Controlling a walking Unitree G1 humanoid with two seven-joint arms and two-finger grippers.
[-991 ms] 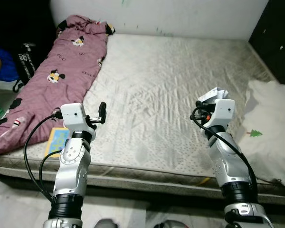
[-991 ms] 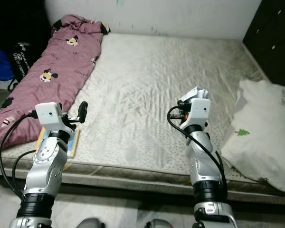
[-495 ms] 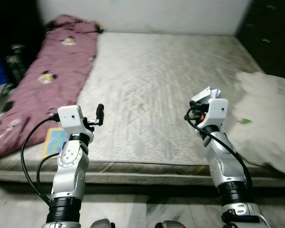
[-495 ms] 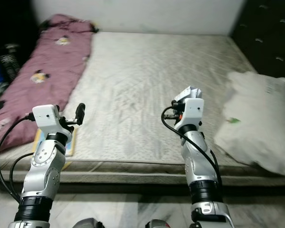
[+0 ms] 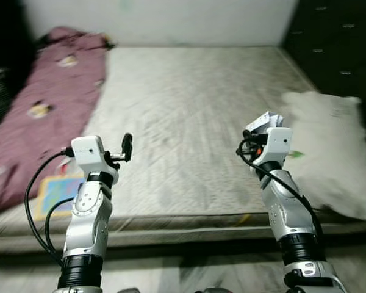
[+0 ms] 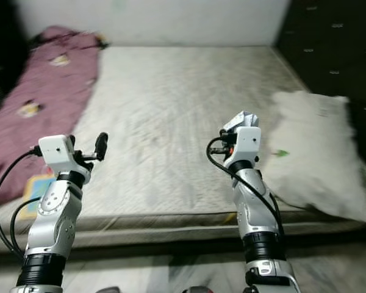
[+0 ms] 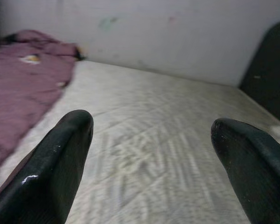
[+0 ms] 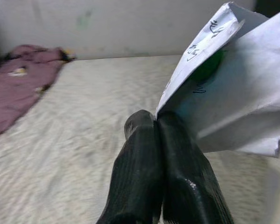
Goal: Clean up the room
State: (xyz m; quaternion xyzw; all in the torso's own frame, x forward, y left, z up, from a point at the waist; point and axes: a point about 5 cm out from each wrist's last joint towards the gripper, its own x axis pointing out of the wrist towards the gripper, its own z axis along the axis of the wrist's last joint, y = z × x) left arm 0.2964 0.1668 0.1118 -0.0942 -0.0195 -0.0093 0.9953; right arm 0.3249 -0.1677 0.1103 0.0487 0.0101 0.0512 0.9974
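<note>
A bare bed [image 5: 189, 104] was seen ahead, slightly blurred. A maroon printed blanket [image 5: 39, 116] was laid along its left side, a white pillow [image 5: 332, 149] at its right edge. A colourful book [image 5: 52, 192] was lying near the front left corner, just beside the blanket. The right gripper [image 8: 156, 128] was held above the bed, clamped tight on a crumpled white paper [image 8: 233, 88]. The left gripper [image 7: 151, 135] was raised over the bed, fingers spread wide, nothing held.
</note>
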